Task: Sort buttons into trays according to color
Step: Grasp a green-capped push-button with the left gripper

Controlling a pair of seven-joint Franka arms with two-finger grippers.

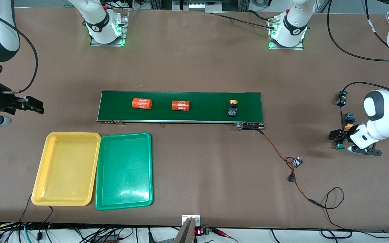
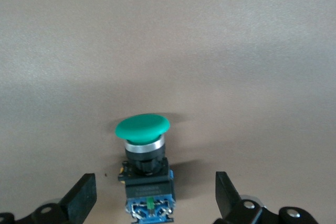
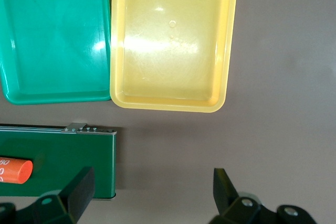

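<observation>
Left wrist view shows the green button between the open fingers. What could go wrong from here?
1. The green-capped button lies on its side; if the open left gripper closes off-centre, it may turn.
2. Another button sits close beside it under the arm, so descending could knock it.
3. The orange cylinders share the conveyor belt with a yellow-capped button; the open right gripper might mistake them.
</observation>
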